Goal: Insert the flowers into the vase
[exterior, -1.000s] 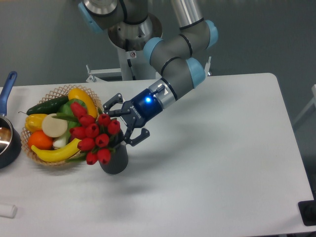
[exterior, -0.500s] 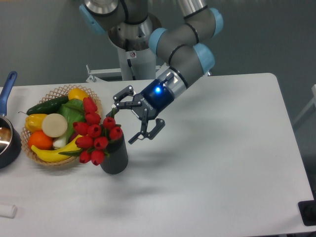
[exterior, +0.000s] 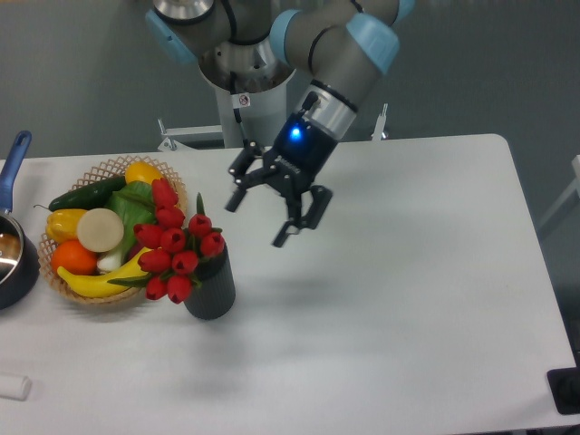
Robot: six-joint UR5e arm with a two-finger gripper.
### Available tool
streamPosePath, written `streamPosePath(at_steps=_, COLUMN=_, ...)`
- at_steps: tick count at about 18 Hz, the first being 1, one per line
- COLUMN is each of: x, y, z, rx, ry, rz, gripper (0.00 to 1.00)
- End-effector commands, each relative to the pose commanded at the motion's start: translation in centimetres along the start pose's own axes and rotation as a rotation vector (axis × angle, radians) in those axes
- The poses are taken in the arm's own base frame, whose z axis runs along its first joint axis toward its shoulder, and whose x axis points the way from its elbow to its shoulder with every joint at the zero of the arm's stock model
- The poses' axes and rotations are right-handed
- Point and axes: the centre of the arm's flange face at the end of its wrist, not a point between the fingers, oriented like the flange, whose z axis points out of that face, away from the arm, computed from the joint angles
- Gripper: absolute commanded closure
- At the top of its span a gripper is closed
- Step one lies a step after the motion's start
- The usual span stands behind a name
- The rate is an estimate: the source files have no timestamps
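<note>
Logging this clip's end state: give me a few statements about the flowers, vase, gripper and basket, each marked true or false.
1. The flowers sit in the vase. True.
2. The gripper is shut on the flowers. False: it is open, holds nothing, and hangs above the table to the right of the bunch.
3. The vase lies tipped on its side. False: it stands upright.
4. The wicker basket of fruit and vegetables is left of the vase. True.
5. The tulip heads lean toward the basket. True.
</note>
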Motion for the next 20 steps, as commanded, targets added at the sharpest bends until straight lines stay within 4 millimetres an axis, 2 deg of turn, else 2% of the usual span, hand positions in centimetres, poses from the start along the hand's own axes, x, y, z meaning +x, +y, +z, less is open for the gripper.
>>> streamPosePath(at_steps=2, x=-1.9, y=2.4, z=-3.0, rx=-0.122, ry=-0.094, rz=-0.025, gripper=0.00)
streamPosePath(at_steps=6, x=-3.6, y=2.6, z=-9.3, rx=-0.238, ry=-0.218, rz=-0.049, gripper=0.00)
streamPosePath(at_steps=8, x=-4.8, y=2.4, z=-10.9, rx=-0.304, ry=-0.227, rz=-0.065, gripper=0.00)
streamPosePath(at_steps=11, x=-6.4, y=2.9, z=-12.5, rx=-0.404, ry=-0.143, rz=0.016, gripper=0.00)
streamPosePath(at_steps=16, x=-7.5, y=3.6, z=-18.5, rx=-0.606, ry=0.054, rz=0.117, gripper=0.00)
streamPosePath(at_steps=18, x=-8.0, y=5.5, z=-20.8, rx=-0.631, ry=0.105, rz=0.148, gripper=0.00)
streamPosePath(at_steps=20, x=-7.9, y=5.8, z=-21.3, rx=-0.631, ry=0.124, rz=0.198, gripper=0.00)
